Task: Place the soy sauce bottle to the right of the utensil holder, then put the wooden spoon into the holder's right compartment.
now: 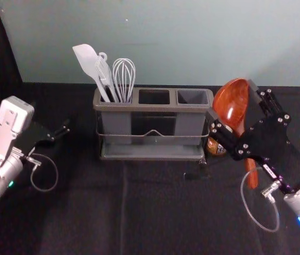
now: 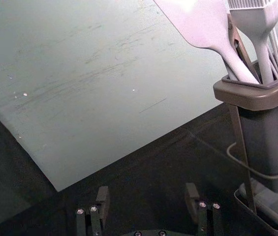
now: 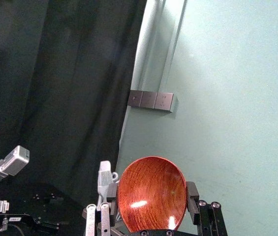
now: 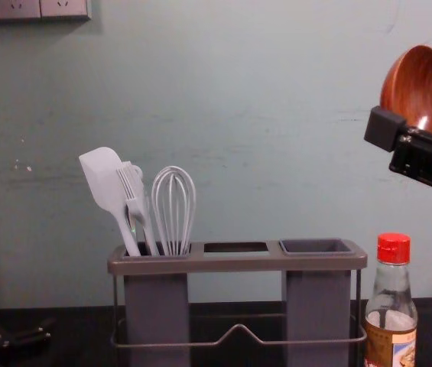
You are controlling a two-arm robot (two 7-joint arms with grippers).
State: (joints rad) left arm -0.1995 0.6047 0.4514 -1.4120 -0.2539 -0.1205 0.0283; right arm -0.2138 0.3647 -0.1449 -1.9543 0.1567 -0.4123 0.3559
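My right hand is up at the right, past the holder's right end and above the surface, its fingers set wide apart and pressed on opposite sides of the wooden spoon's bowl. The wooden spoon rides bowl up, with its handle hanging down and leaning a little. My left hand waits idle off the holder's left side, fingers spread, nothing between them.

The soy sauce bottle stands upright just to the right of the utensil holder, so I take the first part as done and the spoon's placing as the step in hand. The right compartment shows nothing standing in it; the spatula, the brush and the whisk stand in the left one.

Next I should carry the spoon left, high enough for the handle's end to pass over the bottle's red cap and the holder's rim. I can't tell whether it would clear them from here. Then I'd bring the handle more upright, centre its end over the opening, lower it straight in, and let the bowl go only once the handle is well inside.
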